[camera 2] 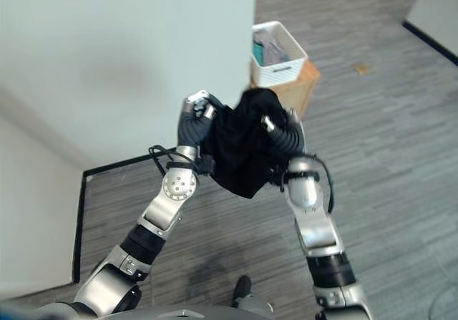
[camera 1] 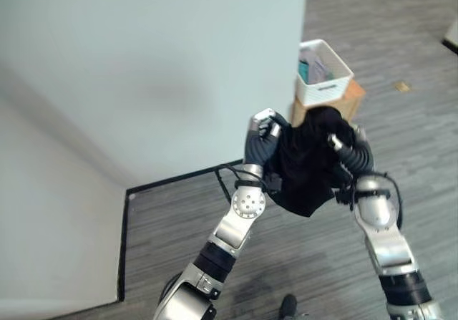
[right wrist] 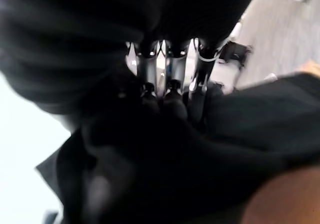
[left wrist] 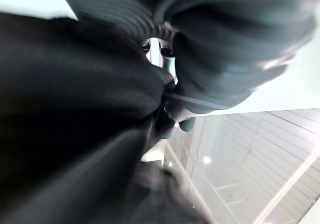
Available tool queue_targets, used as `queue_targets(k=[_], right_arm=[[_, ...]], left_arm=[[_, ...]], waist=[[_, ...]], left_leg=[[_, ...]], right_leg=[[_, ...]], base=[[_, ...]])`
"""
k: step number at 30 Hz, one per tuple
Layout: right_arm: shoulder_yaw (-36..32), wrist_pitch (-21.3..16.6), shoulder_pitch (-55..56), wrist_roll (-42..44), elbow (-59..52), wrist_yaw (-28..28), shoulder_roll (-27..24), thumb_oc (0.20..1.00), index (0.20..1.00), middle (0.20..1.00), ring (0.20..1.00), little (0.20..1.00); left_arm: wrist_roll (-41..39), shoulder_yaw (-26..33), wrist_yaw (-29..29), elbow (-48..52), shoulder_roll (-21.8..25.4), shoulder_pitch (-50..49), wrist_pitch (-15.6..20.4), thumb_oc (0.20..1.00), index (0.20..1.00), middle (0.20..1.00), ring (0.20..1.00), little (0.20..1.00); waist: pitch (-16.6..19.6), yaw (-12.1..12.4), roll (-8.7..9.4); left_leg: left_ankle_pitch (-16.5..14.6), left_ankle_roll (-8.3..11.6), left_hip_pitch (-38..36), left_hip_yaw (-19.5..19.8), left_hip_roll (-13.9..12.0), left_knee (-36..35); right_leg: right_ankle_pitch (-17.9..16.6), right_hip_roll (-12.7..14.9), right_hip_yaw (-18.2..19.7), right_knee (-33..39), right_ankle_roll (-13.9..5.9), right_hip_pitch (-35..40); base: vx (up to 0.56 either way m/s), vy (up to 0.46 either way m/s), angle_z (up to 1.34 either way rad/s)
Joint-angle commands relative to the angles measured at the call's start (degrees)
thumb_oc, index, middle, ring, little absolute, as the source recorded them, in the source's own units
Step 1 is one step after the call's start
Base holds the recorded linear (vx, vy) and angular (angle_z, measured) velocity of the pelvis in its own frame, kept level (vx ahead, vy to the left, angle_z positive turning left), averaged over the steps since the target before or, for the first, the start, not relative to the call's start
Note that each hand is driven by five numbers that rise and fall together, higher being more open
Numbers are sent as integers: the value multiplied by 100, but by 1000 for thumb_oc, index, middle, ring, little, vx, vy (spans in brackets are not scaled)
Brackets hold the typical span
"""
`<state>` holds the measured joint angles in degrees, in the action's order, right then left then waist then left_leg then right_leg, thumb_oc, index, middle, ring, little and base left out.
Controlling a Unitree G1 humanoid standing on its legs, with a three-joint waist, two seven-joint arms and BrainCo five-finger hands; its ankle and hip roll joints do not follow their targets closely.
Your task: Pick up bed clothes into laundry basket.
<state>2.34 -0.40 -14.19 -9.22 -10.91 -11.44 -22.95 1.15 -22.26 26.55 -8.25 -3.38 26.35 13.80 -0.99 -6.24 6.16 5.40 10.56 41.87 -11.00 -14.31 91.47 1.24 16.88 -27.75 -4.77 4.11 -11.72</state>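
While the big pale wall (camera 1: 143, 62) fills the side of the room, the dark garment (camera 1: 308, 166) hangs bunched in mid-air between both hands, clear of the floor. Beyond it waits the white basket (camera 1: 325, 73), perched on a brown box (camera 1: 351, 98) and already holding a few things, so the cloth is lifted high, I'd say, to clear that rim. Left hand (camera 1: 263, 128) has fingers curled into the fabric's edge; right hand (right wrist: 165, 78) pinches a fold too.
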Motion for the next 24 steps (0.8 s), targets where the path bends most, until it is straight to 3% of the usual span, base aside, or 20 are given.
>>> queue_targets(k=[1, 4, 5, 6, 7, 8, 9, 10, 11, 12, 14, 16, 17, 19, 21, 23, 24], right_arm=[[-227, -328, -326, -444, -201, -448, -50, 200, 200, 200, 200, 200], [-260, -292, -266, -555, -109, -524, -134, 200, 200, 200, 200, 200], [-219, -280, -295, -613, 50, -544, -207, 200, 200, 200, 200, 200], [-218, -282, -307, -613, 57, -546, -211, 200, 200, 200, 200, 200], [-98, -334, -304, -602, 256, -470, -211, 200, 200, 200, 200, 200], [-71, -353, -371, -589, 399, -468, -199, 200, 200, 200, 200, 200], [-50, -366, -417, -589, 498, -475, -177, 200, 200, 200, 200, 200], [-36, -370, -490, -604, 621, -509, -145, 200, 200, 200, 200, 200], [-86, -356, -600, -666, 770, -640, -134, 200, 200, 200, 200, 200], [-145, -322, -547, -655, 749, -660, -59, 200, 200, 200, 200, 200], [-30, -304, -523, -648, 604, -562, 42, 200, 200, 200, 200, 200], [20, -308, -413, -658, 554, -530, 108, 200, 200, 200, 200, 200], [22, -308, -416, -659, 553, -530, 110, 200, 200, 200, 200, 200], [-6, -310, -413, -652, 570, -570, 150, 200, 200, 200, 200, 200], [-43, -346, -481, -610, 602, -577, 178, 200, 200, 200, 200, 200], [-71, -402, -427, -650, 577, -575, 189, 200, 200, 200, 200, 200], [-70, -402, -430, -650, 576, -575, 190, 200, 200, 200, 200, 200]], left_arm=[[50, -101, -3, 79, -133, 288, 573, 200, 200, 200, 200, 200], [-6, -66, -95, 30, -144, 236, 592, 200, 200, 200, 200, 200], [-1, -22, -99, -89, -178, 279, 619, 200, 200, 200, 200, 200], [0, -14, -100, -97, -182, 293, 622, 200, 200, 200, 200, 200], [39, -31, -110, -254, -290, 358, 651, 200, 200, 200, 200, 200], [51, -10, -99, -283, -293, 343, 637, 200, 200, 200, 200, 200], [45, 2, -92, -278, -298, 321, 636, 200, 200, 200, 200, 200], [45, 42, -54, -272, -311, 317, 643, 200, 200, 200, 200, 200], [32, 16, -126, -184, -348, 292, 665, 200, 200, 200, 200, 200], [42, -9, -116, -135, -336, 326, 637, 200, 200, 200, 200, 200], [87, 39, -52, -52, -254, 331, 590, 200, 200, 200, 200, 200], [174, 23, -26, -41, -155, 303, 594, 200, 200, 200, 200, 200], [174, 25, -26, -40, -151, 305, 594, 200, 200, 200, 200, 200], [176, 45, 11, -17, -97, 291, 604, 200, 200, 200, 200, 200], [191, 64, 44, -43, -43, 296, 626, 200, 200, 200, 200, 200], [224, 68, 21, -33, 5, 322, 669, 200, 200, 200, 200, 200], [224, 71, 21, -33, 8, 324, 670, 200, 200, 200, 200, 200]], waist=[[-6, 7, -131], [-143, 98, -196], [-283, 148, -334], [-279, 152, -285], [-280, 167, -485], [-147, 206, -707], [-110, 302, -793], [-31, 395, -885], [111, 367, -1055], [136, 325, -1074], [136, 338, -1053], [159, 354, -970], [157, 370, -980], [138, 338, -973], [115, 333, -994], [137, 366, -981], [149, 380, -992]], left_leg=[[-1713, -210, -517, -563, 838, 149], [-1821, -317, -46, -671, 783, -269], [-1738, -362, 11, -630, 446, -1845], [-1678, -371, -8, -685, 482, -1911], [-1106, -547, -1004, -910, 231, -5552], [-457, -551, -1701, -952, 326, -7283], [51, -527, -2264, -832, 559, -8565], [351, -457, -2530, -495, 653, -9360], [292, -439, -2723, -288, 690, -9647], [370, -456, -2826, -426, 684, -9647], [389, -623, -3048, -503, 800, -9647], [183, -773, -3460, -748, 929, -9647], [201, -772, -3452, -762, 907, -9647], [121, -821, -3588, -1014, 843, -9647], [48, -834, -3640, -1232, 786, -9647], [-57, -813, -3704, -1520, 707, -9647], [-36, -810, -3680, -1531, 682, -9647]], right_leg=[[-409, -562, 233, 977, -251, 745], [-372, -686, 528, 977, -285, 838], [-250, -797, 794, 977, -362, 946], [-275, -741, 816, 977, -360, 921], [-111, -795, 1019, 977, -498, 1053], [-34, -958, 1083, 977, -546, 1031], [25, -1010, 1194, 977, -591, 1079], [117, -1064, 1289, 977, -640, 1134], [301, -1190, 1434, 977, -668, 1223], [374, -1250, 1532, 977, -675, 1365], [450, -1259, 1795, 977, -703, 1602], [574, -1114, 1926, 708, -951, 1850], [560, -1131, 1949, 694, -940, 1825], [687, -1090, 2080, 109, -1138, 1544], [596, -1065, 2012, -313, -1259, 1072], [442, -945, 1423, -430, -1301, 697], [407, -971, 1436, -413, -1284, 672]], base=[[121, 13, -85], [158, 34, -111], [121, 41, -98], [416, 122, -111], [446, 173, -122], [584, 236, -107], [454, 228, -86], [526, 170, -83], [571, 154, -90], [573, 166, -54], [464, 213, -14], [410, 173, -42], [182, 98, -33], [111, 88, -25], [79, 51, -44], [45, -26, -75], [12, -53, -67]])
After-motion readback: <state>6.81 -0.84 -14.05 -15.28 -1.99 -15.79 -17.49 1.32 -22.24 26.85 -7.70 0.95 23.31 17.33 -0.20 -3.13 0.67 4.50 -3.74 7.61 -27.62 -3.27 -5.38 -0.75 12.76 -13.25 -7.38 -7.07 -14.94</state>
